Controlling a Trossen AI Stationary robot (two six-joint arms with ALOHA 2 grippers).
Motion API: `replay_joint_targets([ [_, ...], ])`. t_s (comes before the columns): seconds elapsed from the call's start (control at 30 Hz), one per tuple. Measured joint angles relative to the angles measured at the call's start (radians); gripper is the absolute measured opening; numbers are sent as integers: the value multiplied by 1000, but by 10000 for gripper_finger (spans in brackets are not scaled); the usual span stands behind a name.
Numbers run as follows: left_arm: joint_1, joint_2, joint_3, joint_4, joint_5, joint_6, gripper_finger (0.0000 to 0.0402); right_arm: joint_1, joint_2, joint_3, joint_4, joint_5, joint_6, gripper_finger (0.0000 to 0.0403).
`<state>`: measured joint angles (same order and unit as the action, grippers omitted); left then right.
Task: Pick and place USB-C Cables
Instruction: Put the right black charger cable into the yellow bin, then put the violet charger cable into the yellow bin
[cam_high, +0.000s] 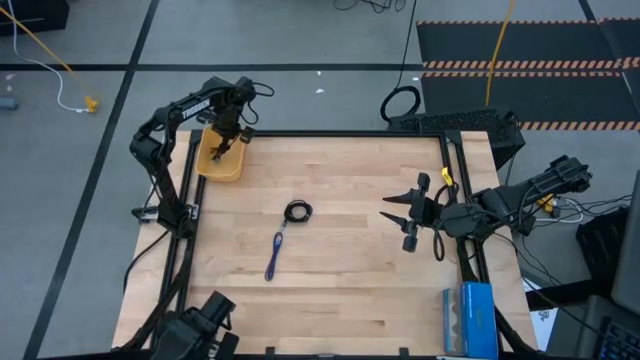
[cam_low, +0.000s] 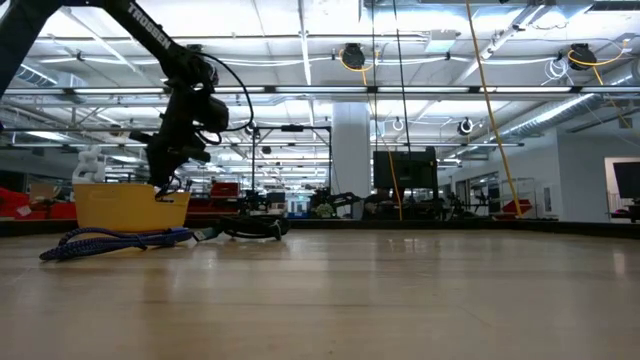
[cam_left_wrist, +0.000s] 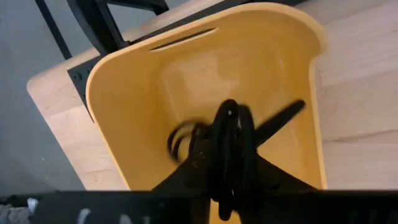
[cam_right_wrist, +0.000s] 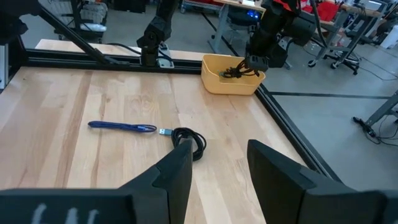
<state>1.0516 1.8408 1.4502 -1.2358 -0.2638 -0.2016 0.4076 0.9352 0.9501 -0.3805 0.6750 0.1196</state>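
— What cables do we see, and how many?

— We count three. A black coil lies mid-surface, a blue-purple cable folded straight lies just near of it, and a loose black bundle hangs over the yellow bin at the far left.

— And the hands?

— Our left hand is closed on the bundle inside the bin. Our right hand waits at the right, fingers apart, holding nothing.
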Motion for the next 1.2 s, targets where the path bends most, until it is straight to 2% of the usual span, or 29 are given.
replay_joint_targets([
  [0.2, -14, 0, 0, -37, -1, -4, 115, 0, 0, 0, -4, 0, 26, 146],
  [0.33, -28, -9, 0, -59, -13, -4, 139, 0, 0, 0, -16, 0, 26, 146],
  [0.6, -46, -156, 0, -64, -136, 3, 145, 0, 0, 0, -14, 0, 25, 146],
  [0.77, -77, -290, 0, -61, -105, 26, 145, 0, 0, 0, -13, 0, 17, 146],
  [0.93, -219, -421, 0, -21, -39, 55, 145, 0, 0, 0, -13, 1, -7, 146],
  [1.2, -578, -530, 0, 11, 55, 98, 145, 0, 0, 0, 4, 2, -27, 146],
])
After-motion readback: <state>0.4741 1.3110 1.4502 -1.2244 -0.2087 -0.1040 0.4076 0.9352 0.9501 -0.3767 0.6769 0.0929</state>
